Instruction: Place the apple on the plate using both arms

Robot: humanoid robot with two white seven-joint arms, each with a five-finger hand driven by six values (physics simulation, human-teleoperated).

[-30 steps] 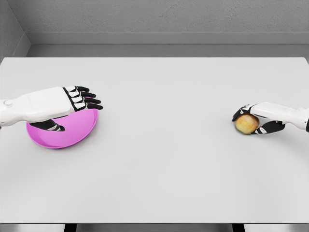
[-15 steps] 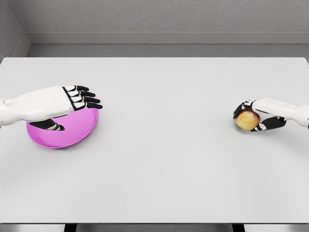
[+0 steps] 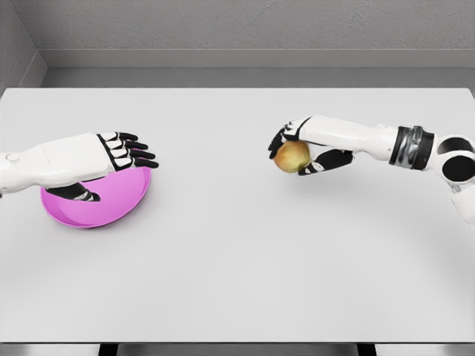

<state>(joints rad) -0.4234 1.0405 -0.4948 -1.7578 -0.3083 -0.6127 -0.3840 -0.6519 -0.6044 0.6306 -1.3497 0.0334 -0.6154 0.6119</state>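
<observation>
A yellow-red apple is held above the middle of the white table, right of centre, with my right hand shut on it from above and behind. The right arm stretches in from the right edge. A magenta plate lies at the left of the table. My left hand hovers over the plate's far part, palm down, fingers open and extended to the right, thumb below over the plate. The hand and forearm hide the plate's upper left part.
The white table spans the whole view, with a grey wall and floor strip behind its far edge. Nothing else stands on it between the plate and the apple.
My right hand has lifted the apple off the table at the far right and carried it leftward towards the middle. The left hand and plate have stayed put.
</observation>
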